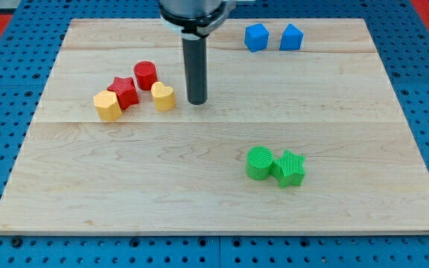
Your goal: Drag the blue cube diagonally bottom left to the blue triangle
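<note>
The blue cube sits near the view's top, right of centre. The blue triangle sits just to its right, with a small gap between them. My tip rests on the wooden board, below and to the left of the blue cube and well apart from it. The tip stands just right of the yellow heart, not clearly touching it.
A cluster lies at the view's left: a red cylinder, a red star and a yellow hexagon. A green cylinder and a green star touch each other at the lower right.
</note>
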